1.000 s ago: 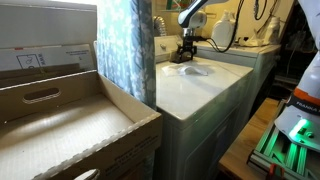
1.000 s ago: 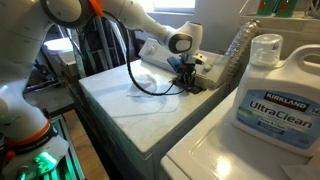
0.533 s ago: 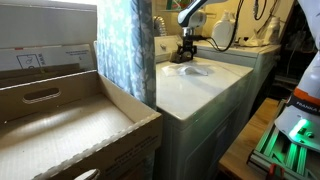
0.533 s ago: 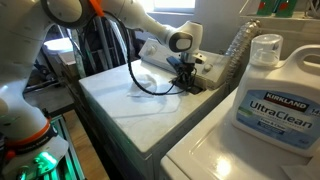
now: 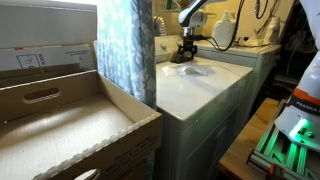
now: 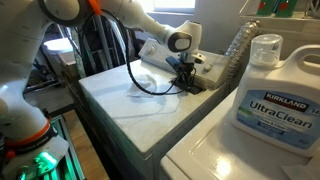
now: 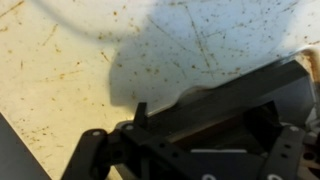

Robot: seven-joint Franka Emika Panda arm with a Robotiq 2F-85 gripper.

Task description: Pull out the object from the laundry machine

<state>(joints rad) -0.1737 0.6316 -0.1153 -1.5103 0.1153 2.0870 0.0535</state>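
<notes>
**A:** What is at nine o'clock?

**B:** In an exterior view, an open brown cardboard box (image 5: 60, 115) with a hand slot in its side. At its three o'clock edge hangs a blue-grey patterned curtain (image 5: 125, 45).

**A:** And past the curtain?

**B:** The white boxy top-loading laundry machine (image 5: 205, 100), its broad smooth lid (image 5: 190, 95) lying flat. Toward the lid's twelve o'clock end, the black two-fingered gripper (image 5: 187, 57) points down, just above a pale white patch (image 5: 196, 71).

**A:** How do the fingers stand?

**B:** Wide open, though they look small in both exterior views. The wrist view shows dark gripper frame along the bottom, with shadow on the speckled lid surface above it.

**A:** Where is the thing to be pulled out?

**B:** In an exterior view, the small, nearly black, flattish object (image 6: 189, 87) shows as a dark bit right at the gripper's tips. It lies on the lid's far end, by the raised white control panel (image 6: 175, 30). It is not pinched.

**A:** Anything else there?

**B:** From ten o'clock the white jointed arm with an orange ring (image 6: 95, 10) reaches in. A black cable (image 6: 150, 88) loops on the lid. At two o'clock stands a ribbed flexible hose (image 6: 235, 55). At three o'clock is a large translucent Kirkland UltraClean detergent jug (image 6: 270, 95).
</notes>
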